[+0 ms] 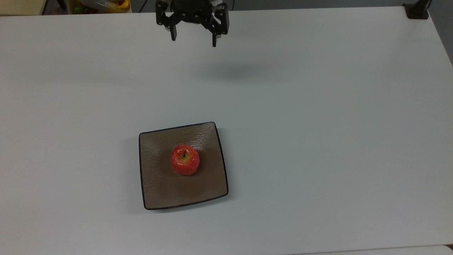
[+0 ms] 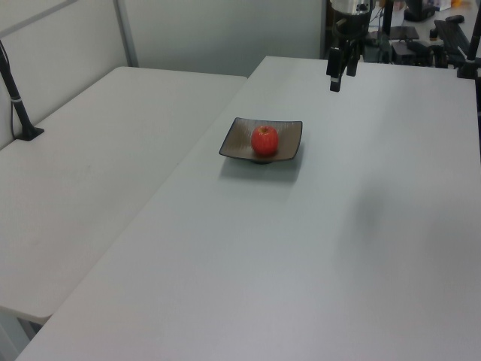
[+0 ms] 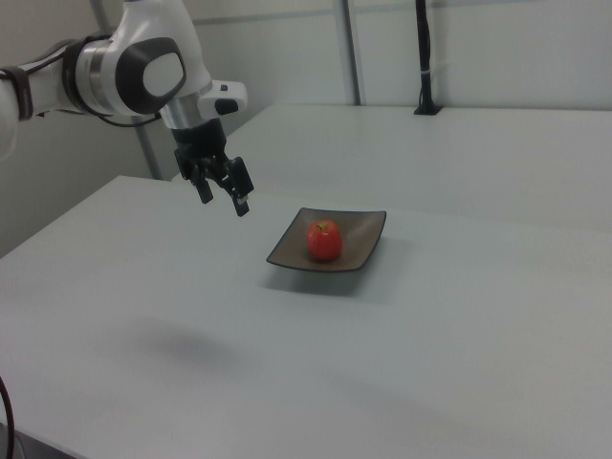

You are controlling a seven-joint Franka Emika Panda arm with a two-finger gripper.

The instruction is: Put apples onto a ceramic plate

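Apple (image 1: 185, 159): one red apple, stem end up with a yellow-green patch around the stem. It sits near the middle of the plate, in the lower centre-left of the top view. Nothing touches it except the plate.

Ceramic plate (image 1: 153, 187): square, glossy brown, thin dark rim. It lies flat on the table, lower centre-left of the top view, upper centre of the left view (image 2: 234, 139), and centre of the right view (image 3: 363, 232). The apple (image 3: 324, 240) occupies a small part of its surface.

Table (image 1: 318, 141): plain white top, with bare surface all round the plate.

Gripper (image 1: 194, 40): at the top edge of the top view, well apart from the plate. Fingers spread wide with nothing between them. In the right view (image 3: 223, 200) it hangs above the table, at the frame's left, higher than the apple.

Key relation: the apple lies straight down the top view's frame from the gripper, with almost no sideways offset. The apple is round, so no long axis governs a grasp.

Task state: judged complete, since the apple rests on the plate and the gripper is free of it.

Next move: judged to be none on the apple; any further arm travel needs only to stay off the plate.

Risk: low. The apple could roll if the plate were knocked.
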